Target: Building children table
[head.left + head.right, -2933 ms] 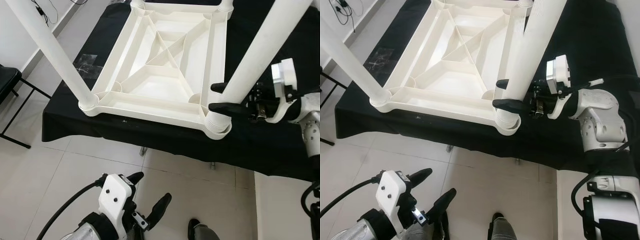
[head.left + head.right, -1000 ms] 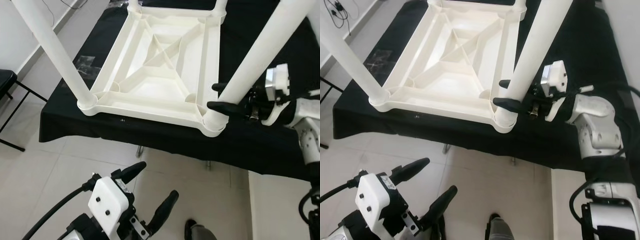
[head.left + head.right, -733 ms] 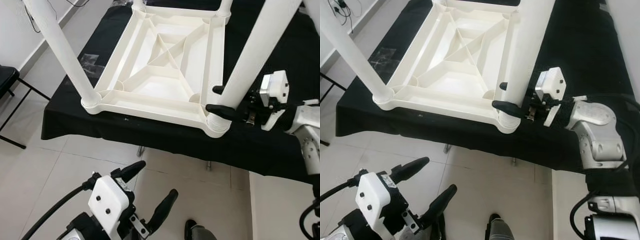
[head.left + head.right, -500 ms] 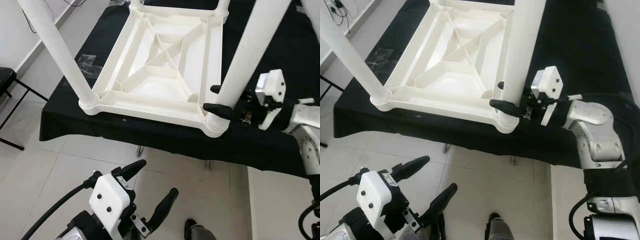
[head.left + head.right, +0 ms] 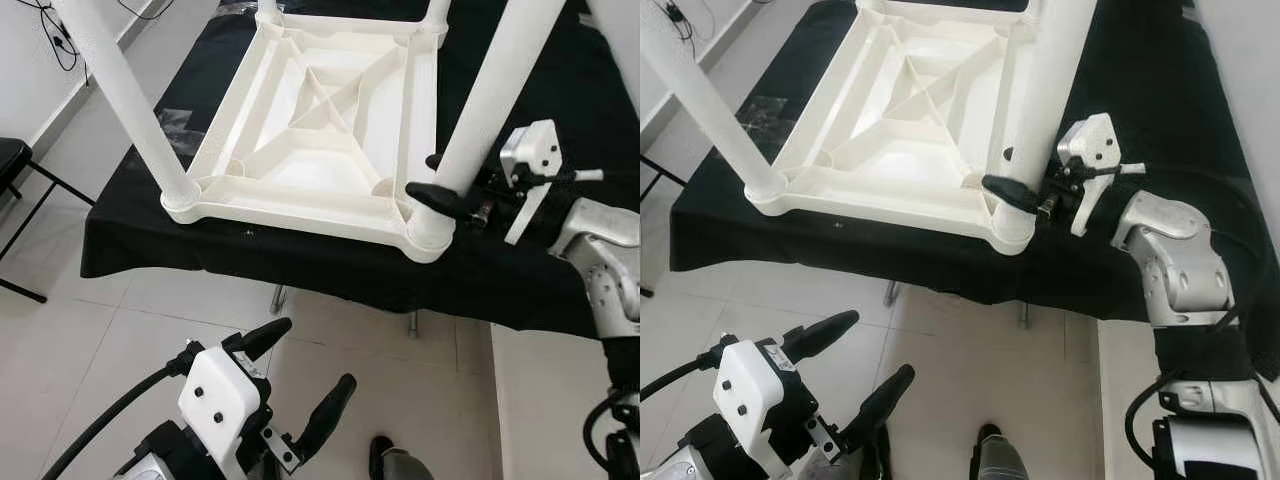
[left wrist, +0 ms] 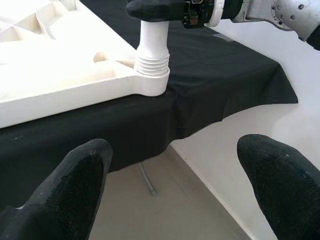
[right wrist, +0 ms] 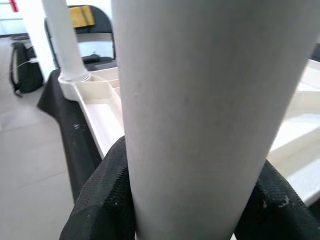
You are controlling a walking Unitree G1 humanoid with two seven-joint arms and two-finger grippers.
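The white plastic children's table [image 5: 320,120] lies upside down on a black-clothed bench, its legs pointing up. My right gripper [image 5: 430,180] is shut on the near-right leg [image 5: 490,90], just above its ribbed socket [image 6: 152,65] at the corner. In the right wrist view the leg [image 7: 200,100] sits between the black fingers [image 7: 105,200]. The near-left leg [image 5: 125,95] stands in its own corner. My left gripper [image 5: 310,360] is held above table height in front of the bench, open, with nothing between its fingers.
The black cloth [image 5: 300,270] drapes over the bench's front edge, above pale floor tiles [image 5: 90,330]. A black folding chair [image 5: 15,165] stands at the left by the wall. A dark foot [image 5: 385,460] shows on the floor below.
My right wrist has rolled while staying clamped on the near-right leg, so its white camera housing now sits higher. The view has shifted slightly. The left gripper stays open and above table height.
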